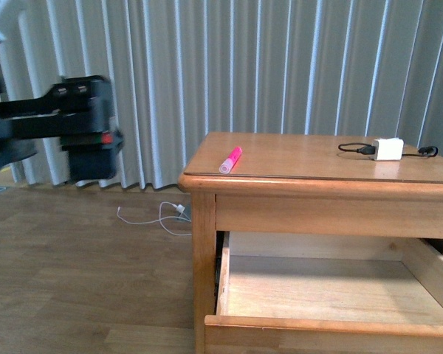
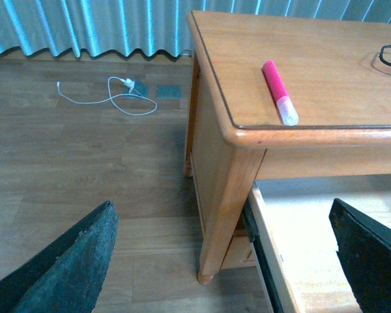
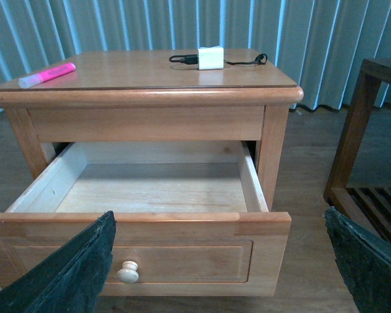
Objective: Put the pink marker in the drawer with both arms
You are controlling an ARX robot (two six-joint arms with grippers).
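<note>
Pleated curtains back the wooden dresser (image 1: 204,243), where the pink marker (image 1: 230,160) lies near the front-left corner of the top, above the open drawer (image 3: 156,189). It looks light, rigid and prone to rolling, so pinch it mid-barrel. The left gripper (image 2: 221,202) and right gripper (image 3: 219,212) are both spread and empty. The charger (image 1: 388,149) sits well apart, so there is room to approach.

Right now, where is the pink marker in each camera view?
Front: pink marker on dresser top, near its front-left corner.
Left wrist: pink marker by that corner's edge.
Right wrist: pink marker on the side away from the charger.
Shared landmark: open drawer below.
</note>
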